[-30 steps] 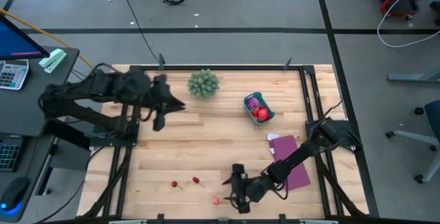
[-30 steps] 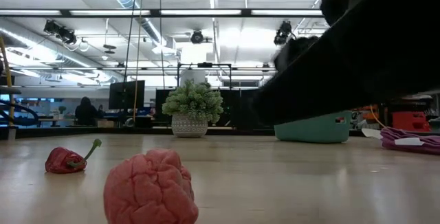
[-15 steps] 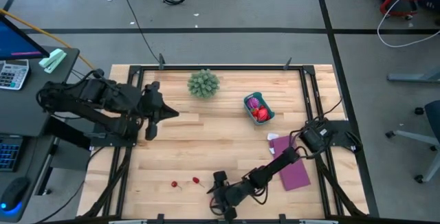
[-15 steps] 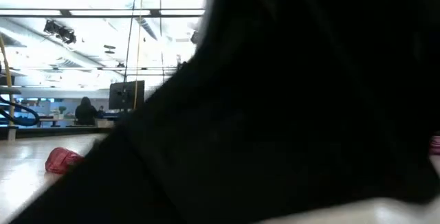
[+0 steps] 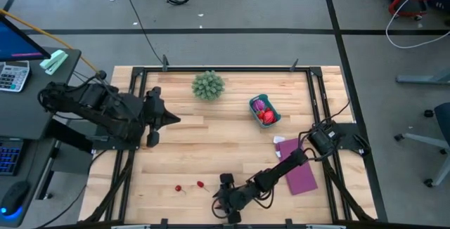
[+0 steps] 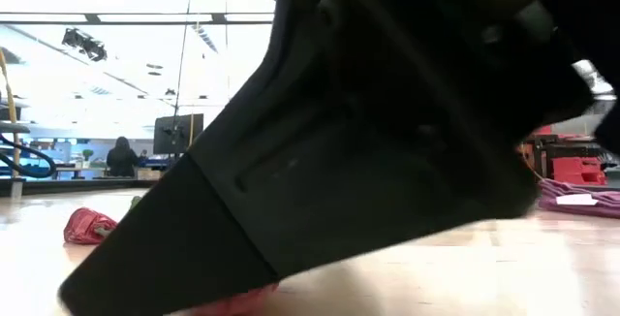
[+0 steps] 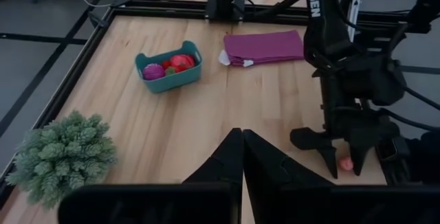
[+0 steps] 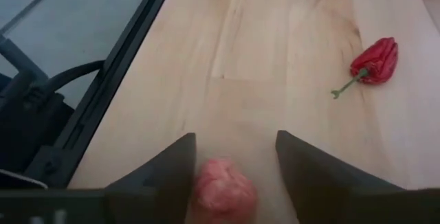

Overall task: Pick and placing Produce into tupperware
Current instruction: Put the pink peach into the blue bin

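The right gripper (image 8: 230, 162) is spread wide around a pink lumpy fruit (image 8: 223, 188) at the table's near edge; it is roundish, with no clear long axis. The left gripper (image 7: 242, 157), pinched together, waits.

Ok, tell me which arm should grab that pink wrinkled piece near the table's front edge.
Right. Its hand is open and already straddles the pink wrinkled piece; the left hand waits shut, far across the table.

A teal tub (image 5: 264, 110) sits right of centre, holding a purple ball (image 7: 152, 71) and red fruit (image 7: 180, 62). Near the front edge lie two red peppers (image 8: 375, 62) and a pink lumpy fruit (image 8: 223, 189).
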`<state>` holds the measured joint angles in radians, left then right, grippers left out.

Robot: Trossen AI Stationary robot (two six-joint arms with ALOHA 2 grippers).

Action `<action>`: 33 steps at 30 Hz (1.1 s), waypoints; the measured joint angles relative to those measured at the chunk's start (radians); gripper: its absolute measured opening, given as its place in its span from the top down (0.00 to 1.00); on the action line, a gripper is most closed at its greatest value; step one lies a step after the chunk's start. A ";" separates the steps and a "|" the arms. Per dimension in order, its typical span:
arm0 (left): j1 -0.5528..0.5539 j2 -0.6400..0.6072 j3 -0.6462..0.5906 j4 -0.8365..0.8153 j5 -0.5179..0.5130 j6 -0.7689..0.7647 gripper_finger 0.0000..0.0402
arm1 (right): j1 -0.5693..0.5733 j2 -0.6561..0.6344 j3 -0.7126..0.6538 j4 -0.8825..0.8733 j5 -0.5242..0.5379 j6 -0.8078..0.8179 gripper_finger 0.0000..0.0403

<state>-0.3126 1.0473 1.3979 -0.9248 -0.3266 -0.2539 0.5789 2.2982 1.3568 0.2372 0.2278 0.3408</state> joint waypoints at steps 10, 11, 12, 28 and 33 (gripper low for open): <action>-0.002 0.000 0.000 -0.002 -0.003 0.001 0.97 | -0.001 0.001 -0.003 -0.008 0.040 0.055 0.85; -0.002 0.000 0.000 -0.002 -0.003 0.001 0.96 | -0.001 0.001 -0.003 -0.009 0.041 0.055 0.88; -0.002 0.000 0.000 -0.002 -0.003 0.001 0.95 | -0.002 0.001 -0.003 -0.009 0.041 0.055 0.90; -0.001 0.001 0.000 -0.003 -0.003 -0.024 0.96 | -0.052 -0.383 -0.010 -0.711 0.570 0.025 0.89; -0.002 0.001 0.000 -0.007 -0.003 -0.063 0.94 | -0.130 -0.536 -0.031 -1.075 0.673 0.283 0.91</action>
<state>-0.3141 1.0481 1.3979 -0.9318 -0.3294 -0.3171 0.4484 1.7625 1.3258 -0.8376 0.9007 0.6236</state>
